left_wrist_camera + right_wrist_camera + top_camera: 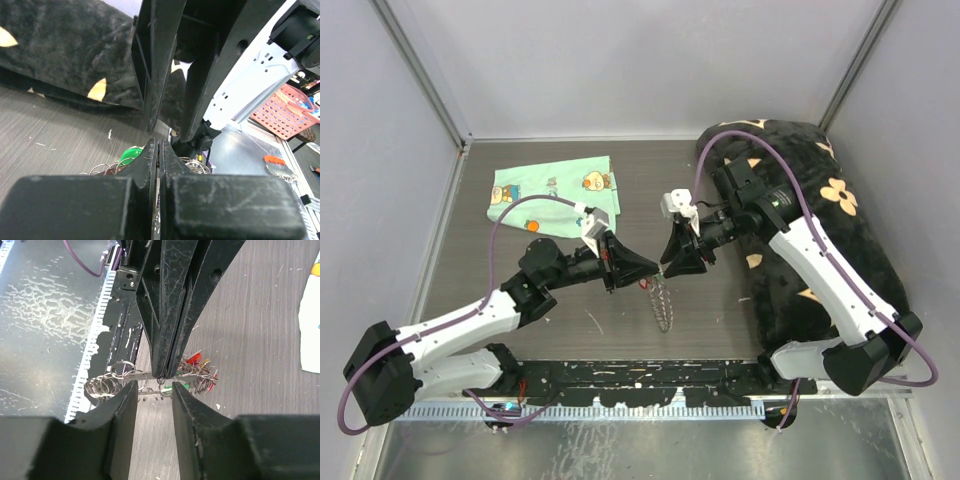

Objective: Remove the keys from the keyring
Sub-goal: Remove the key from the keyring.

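My left gripper (653,268) is shut on the upper wire of the keyring (141,374) and holds it above the table; its fingers (167,315) show from above in the right wrist view. The keyring hangs below as a silver strand (663,302). Keys (199,371) with red, orange and green heads bunch at one end, small silver rings (102,385) at the other. My right gripper (154,387) is open, its jaws either side of the lower fringed wire, facing the left gripper (159,145). A green key head (131,152) shows beside the left fingers.
A mint-green cartoon cloth (555,190) lies at the back left. A black cushion with tan shapes (820,230) fills the right side under the right arm. A black rail (640,385) runs along the table's near edge.
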`<state>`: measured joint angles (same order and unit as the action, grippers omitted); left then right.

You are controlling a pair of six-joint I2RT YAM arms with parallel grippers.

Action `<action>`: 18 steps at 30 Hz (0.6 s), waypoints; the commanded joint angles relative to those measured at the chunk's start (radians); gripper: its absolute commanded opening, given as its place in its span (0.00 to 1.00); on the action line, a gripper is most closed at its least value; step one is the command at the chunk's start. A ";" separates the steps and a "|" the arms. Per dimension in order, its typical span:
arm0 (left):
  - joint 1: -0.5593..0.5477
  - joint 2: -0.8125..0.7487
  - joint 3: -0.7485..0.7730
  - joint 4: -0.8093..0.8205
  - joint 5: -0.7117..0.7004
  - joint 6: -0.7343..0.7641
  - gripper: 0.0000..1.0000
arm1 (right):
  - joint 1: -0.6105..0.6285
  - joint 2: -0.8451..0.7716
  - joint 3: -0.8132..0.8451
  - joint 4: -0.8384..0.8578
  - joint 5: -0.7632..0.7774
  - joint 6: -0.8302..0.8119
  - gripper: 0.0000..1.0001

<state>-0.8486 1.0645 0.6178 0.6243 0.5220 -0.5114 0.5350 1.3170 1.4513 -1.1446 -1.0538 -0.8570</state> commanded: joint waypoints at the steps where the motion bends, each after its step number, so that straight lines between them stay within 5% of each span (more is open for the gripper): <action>1: 0.003 -0.044 -0.009 0.106 -0.031 -0.006 0.00 | -0.033 -0.071 -0.018 0.065 -0.079 0.021 0.44; 9: 0.002 -0.031 -0.045 0.257 -0.012 -0.091 0.00 | -0.059 -0.153 -0.128 0.170 -0.159 -0.001 0.67; 13: 0.003 -0.020 -0.044 0.292 -0.007 -0.125 0.00 | -0.059 -0.172 -0.138 0.186 -0.161 -0.046 0.66; 18: 0.003 -0.015 -0.043 0.309 -0.027 -0.156 0.00 | -0.058 -0.192 -0.142 0.215 -0.128 -0.056 0.54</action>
<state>-0.8486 1.0599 0.5594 0.7891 0.5114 -0.6235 0.4759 1.1664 1.3087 -0.9970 -1.1698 -0.8886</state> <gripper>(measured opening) 0.007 0.571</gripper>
